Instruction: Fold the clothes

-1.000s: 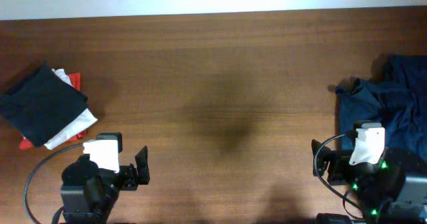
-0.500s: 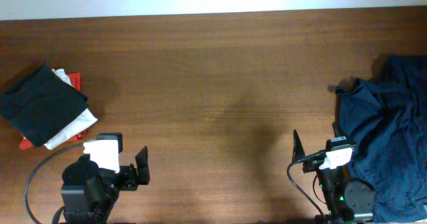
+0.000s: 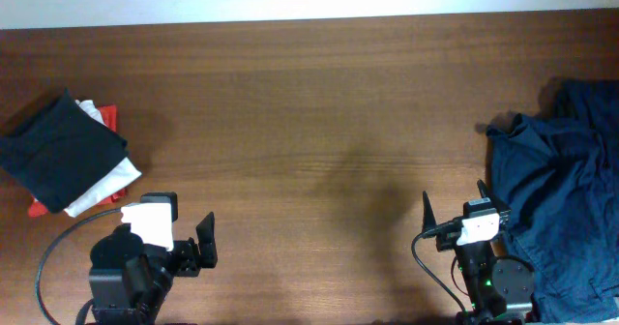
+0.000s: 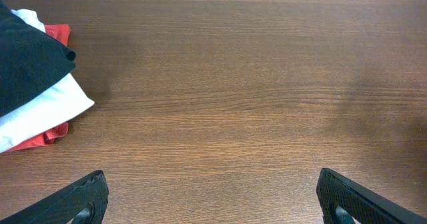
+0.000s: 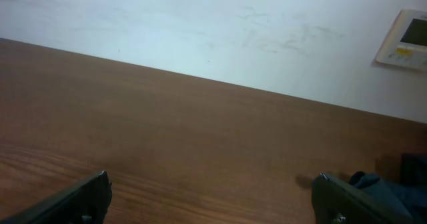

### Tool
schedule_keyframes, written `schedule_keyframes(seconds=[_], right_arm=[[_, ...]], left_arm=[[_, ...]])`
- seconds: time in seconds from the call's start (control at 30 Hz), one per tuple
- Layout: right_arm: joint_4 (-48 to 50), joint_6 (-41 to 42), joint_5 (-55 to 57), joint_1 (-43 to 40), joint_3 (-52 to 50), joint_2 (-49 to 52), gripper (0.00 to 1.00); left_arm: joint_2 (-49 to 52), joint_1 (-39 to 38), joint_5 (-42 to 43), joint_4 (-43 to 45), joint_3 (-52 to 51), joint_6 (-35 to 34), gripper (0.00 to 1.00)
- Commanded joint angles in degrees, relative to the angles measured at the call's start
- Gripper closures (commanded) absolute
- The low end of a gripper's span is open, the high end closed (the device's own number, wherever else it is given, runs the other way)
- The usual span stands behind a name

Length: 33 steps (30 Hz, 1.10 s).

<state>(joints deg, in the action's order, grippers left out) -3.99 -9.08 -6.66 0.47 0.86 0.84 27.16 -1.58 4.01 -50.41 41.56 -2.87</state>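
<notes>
A crumpled dark blue garment (image 3: pixel 566 185) lies at the table's right edge; a bit of it shows at the right of the right wrist view (image 5: pixel 400 187). A stack of folded clothes, black on top of white and red (image 3: pixel 68 156), lies at the left, and also shows in the left wrist view (image 4: pixel 33 84). My left gripper (image 3: pixel 193 243) is open and empty near the front left edge (image 4: pixel 213 197). My right gripper (image 3: pixel 453 214) is open and empty, just left of the blue garment (image 5: pixel 213 194).
The brown wooden table (image 3: pixel 309 122) stretches between the two piles. A white wall with a small panel (image 5: pixel 403 37) stands behind the table's far edge.
My right arm has drawn back to the left, off the blue garment, and settled by the front edge. The garment has not moved. My left arm has not moved.
</notes>
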Motion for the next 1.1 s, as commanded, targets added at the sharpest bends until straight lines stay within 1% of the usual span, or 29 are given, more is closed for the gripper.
schedule_keyframes(seconds=[0.0, 0.3, 0.4, 0.47, 0.53, 0.6, 0.7, 0.73, 0.87, 0.9, 0.93, 0.97, 1.07], right_arm=[[-0.02, -0.13, 0.94, 0.33, -0.55, -0.63, 0.01], [-0.02, -0.13, 0.94, 0.33, -0.55, -0.63, 0.01], [-0.02, -0.13, 0.94, 0.33, -0.55, -0.63, 0.01], [-0.02, -0.13, 0.94, 0.33, -0.55, -0.63, 0.01], [-0.02, -0.13, 0.94, 0.33, -0.55, -0.63, 0.01], [-0.02, -0.13, 0.94, 0.33, -0.55, -0.63, 0.02], [-0.02, -0.13, 0.94, 0.33, -0.55, -0.63, 0.01], [0.0, -0.13, 0.94, 0.33, -0.55, -0.63, 0.01], [-0.02, -0.11, 0.94, 0.33, -0.55, -0.63, 0.02], [-0.02, -0.13, 0.94, 0.33, -0.55, -0.63, 0.01], [-0.02, -0.13, 0.94, 0.33, -0.55, -0.63, 0.01], [-0.02, -0.13, 0.94, 0.33, -0.55, -0.63, 0.01], [-0.02, -0.13, 0.94, 0.33, -0.55, -0.66, 0.01]], left_arm=[[-0.28, -0.13, -0.42, -0.02, -0.17, -0.52, 0.01], [-0.31, -0.13, -0.42, 0.0, -0.17, -0.52, 0.01], [-2.93, -0.13, -0.42, -0.79, -0.44, -0.5, 0.01], [-5.66, -0.13, -1.09, -3.15, -1.73, 0.09, 0.01], [-9.25, -0.13, -1.97, -1.49, -5.6, 0.11, 0.01], [-15.47, -0.13, -1.92, 6.95, -14.58, 0.09, 0.01], [-21.81, -0.13, -1.92, 20.04, -24.87, 0.09, 0.01], [-24.26, -0.13, -1.88, 26.47, -29.42, 0.07, 0.01], [-26.88, -0.13, -2.62, 46.71, -40.04, 0.11, 0.01], [-26.88, -0.07, -3.5, 47.95, -41.05, 0.13, 0.01], [-26.88, -0.09, -5.35, 47.15, -41.05, 0.11, 0.01], [-26.88, -0.09, -5.31, 45.42, -41.05, 0.09, 0.01], [-26.86, -0.09, -4.7, 45.66, -41.03, 0.07, 0.01]])
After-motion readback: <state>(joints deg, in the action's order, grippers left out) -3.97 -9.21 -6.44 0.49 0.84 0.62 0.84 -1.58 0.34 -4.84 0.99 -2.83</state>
